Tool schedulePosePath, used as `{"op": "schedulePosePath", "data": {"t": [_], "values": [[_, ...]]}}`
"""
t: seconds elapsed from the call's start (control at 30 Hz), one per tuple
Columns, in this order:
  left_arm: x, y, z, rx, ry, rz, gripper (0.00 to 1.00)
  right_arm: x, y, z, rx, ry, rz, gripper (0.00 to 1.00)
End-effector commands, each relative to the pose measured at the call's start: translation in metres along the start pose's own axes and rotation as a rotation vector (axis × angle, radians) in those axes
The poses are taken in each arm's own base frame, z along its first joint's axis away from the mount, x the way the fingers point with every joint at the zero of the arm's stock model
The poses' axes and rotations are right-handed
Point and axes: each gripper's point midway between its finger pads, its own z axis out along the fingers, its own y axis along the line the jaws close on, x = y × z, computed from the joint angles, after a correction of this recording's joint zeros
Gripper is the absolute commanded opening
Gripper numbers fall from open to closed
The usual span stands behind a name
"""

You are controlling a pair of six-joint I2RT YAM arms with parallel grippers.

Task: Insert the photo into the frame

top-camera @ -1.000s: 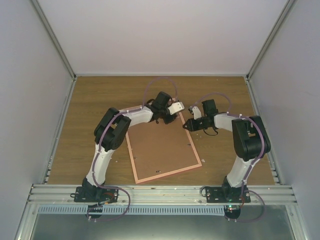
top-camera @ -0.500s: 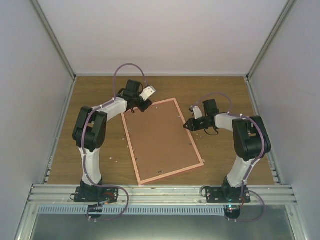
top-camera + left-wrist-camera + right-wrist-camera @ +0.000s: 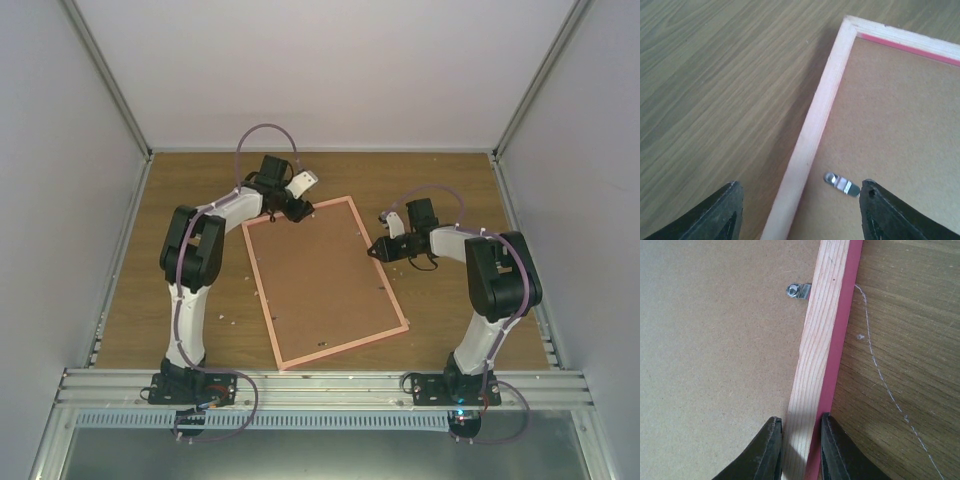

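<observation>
The pink frame (image 3: 262,292) lies face down on the wooden table, with the brown backing board (image 3: 322,280) filling it. The photo is hidden. My left gripper (image 3: 297,208) hovers open over the middle of the frame's far rail. In the left wrist view its jaws (image 3: 800,192) straddle the pale frame rail (image 3: 812,135), with a metal clip (image 3: 841,184) just inside the right finger. My right gripper (image 3: 374,251) is shut on the frame's right rail (image 3: 820,340), one finger on each side of it (image 3: 801,425).
Another metal clip (image 3: 797,290) sits against the right rail, ahead of my right fingers. White enclosure walls (image 3: 60,150) surround the table on three sides. An aluminium rail (image 3: 320,385) runs along the near edge by the arm bases.
My left arm has swung from the frame's far right corner to the middle of its far rail, and its jaws have opened. The right gripper has stayed clamped on the right rail.
</observation>
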Motion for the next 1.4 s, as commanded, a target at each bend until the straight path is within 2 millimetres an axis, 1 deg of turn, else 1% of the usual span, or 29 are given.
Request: {"op": "schedulePosePath", "data": {"t": [0.0,0.13,0.17,0.27,0.5,0.57,0.7,0.77,0.93,1.0,1.07,1.13,1.23,1.37], "values": [[-0.013,0.0,0.01,0.039,-0.025,-0.008,0.65,0.037,-0.015,0.007,0.051,0.125,-0.002,0.0],[-0.015,0.001,0.019,0.065,-0.026,-0.011,0.66,0.037,-0.017,0.008,0.05,0.129,-0.001,0.01],[-0.013,-0.001,0.024,0.078,-0.018,-0.015,0.66,0.038,-0.017,0.009,0.05,0.132,0.0,0.01],[-0.01,-0.001,0.032,0.096,-0.004,-0.019,0.64,0.038,-0.017,0.009,0.051,0.135,-0.002,0.01],[0.001,-0.008,0.039,0.146,0.024,-0.007,0.6,0.038,-0.018,0.009,0.057,0.137,-0.002,0.01],[0.004,-0.005,0.039,0.147,0.031,-0.01,0.56,0.038,-0.019,0.009,0.058,0.137,-0.002,0.01],[0.02,0.005,0.038,0.122,0.076,0.015,0.48,0.038,-0.02,0.007,0.06,0.138,-0.003,0.01],[0.028,0.01,0.036,0.114,0.098,0.029,0.46,0.037,-0.02,0.007,0.059,0.135,-0.005,0.01],[0.048,0.011,0.036,0.14,0.151,0.087,0.42,0.038,-0.022,0.007,0.056,0.14,-0.005,0.0],[0.055,0.012,0.037,0.149,0.166,0.091,0.41,0.038,-0.023,0.007,0.055,0.141,-0.003,0.01],[0.06,0.017,0.037,0.149,0.174,0.084,0.38,0.037,-0.023,0.006,0.055,0.139,-0.004,0.01],[0.063,0.023,0.037,0.151,0.179,0.07,0.34,0.038,-0.023,0.006,0.054,0.141,-0.006,0.01],[0.066,0.027,0.037,0.17,0.18,0.049,0.3,0.037,-0.022,0.005,0.051,0.139,-0.015,0.01],[0.064,0.023,0.032,0.19,0.167,0.052,0.24,0.029,-0.022,0.005,0.053,0.131,-0.043,0.01]]}}
